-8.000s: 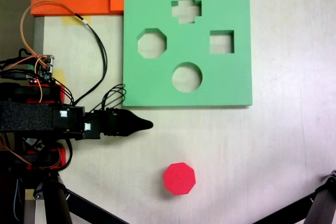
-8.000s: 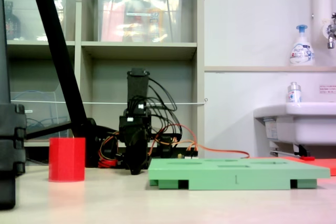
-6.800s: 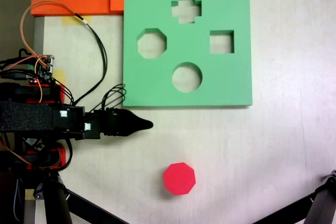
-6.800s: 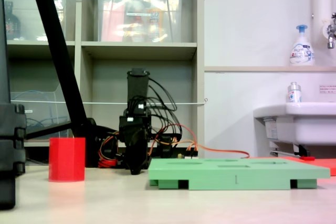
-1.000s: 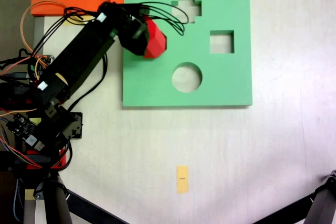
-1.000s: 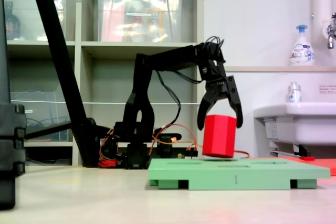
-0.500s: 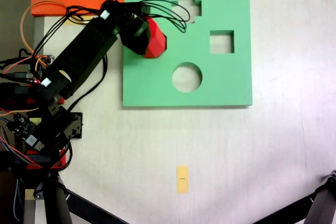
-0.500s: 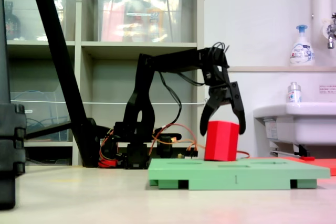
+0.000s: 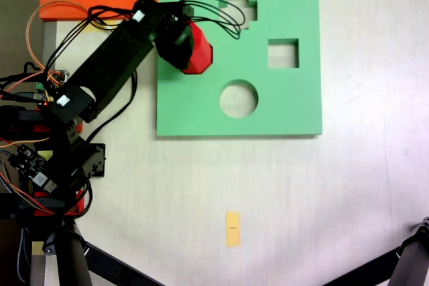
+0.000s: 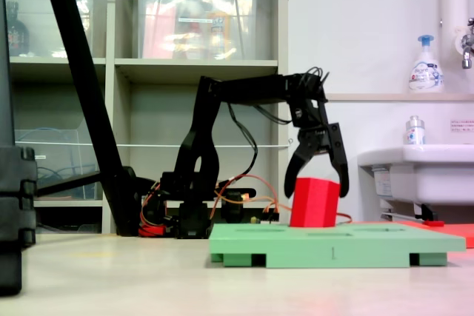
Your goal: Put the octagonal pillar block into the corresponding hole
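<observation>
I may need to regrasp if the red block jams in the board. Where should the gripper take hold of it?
Grip the upper part of the octagonal pillar block, coming straight down from above, jaws across two opposite flat sides. Its lower end sits tilted in the green foam board, so most of the block stands free. The gripper already grips it there.

Lab or workroom: open shelving (image 10: 200, 72) holding clear storage bins (image 10: 196, 20), wall-mounted sink (image 10: 418, 172), soap dispenser (image 10: 426, 64), loose wiring (image 10: 244, 194) on pale worktop (image 10: 148, 275).

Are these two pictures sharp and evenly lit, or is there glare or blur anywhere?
In the top-down fixed view the table looks washed out and soft; in the side fixed view the red block and gripper are fairly crisp, and the shelf bins catch bright glare.
</observation>
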`<state>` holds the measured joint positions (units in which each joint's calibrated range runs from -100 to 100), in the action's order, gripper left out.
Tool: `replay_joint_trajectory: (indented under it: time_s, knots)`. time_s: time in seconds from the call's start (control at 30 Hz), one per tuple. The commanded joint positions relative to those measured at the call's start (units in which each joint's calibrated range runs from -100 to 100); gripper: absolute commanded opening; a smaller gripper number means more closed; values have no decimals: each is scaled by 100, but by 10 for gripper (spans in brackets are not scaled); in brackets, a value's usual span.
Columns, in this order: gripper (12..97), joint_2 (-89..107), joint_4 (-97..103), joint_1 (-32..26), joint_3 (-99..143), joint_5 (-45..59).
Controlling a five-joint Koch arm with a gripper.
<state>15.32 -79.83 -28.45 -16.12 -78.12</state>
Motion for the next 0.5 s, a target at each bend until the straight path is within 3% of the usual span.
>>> replay_joint_trajectory:
  time_s: [0.0, 0.47]
  knots:
    - [458, 18, 304, -39, -133, -49]
    - [522, -219, 304, 15, 246, -44]
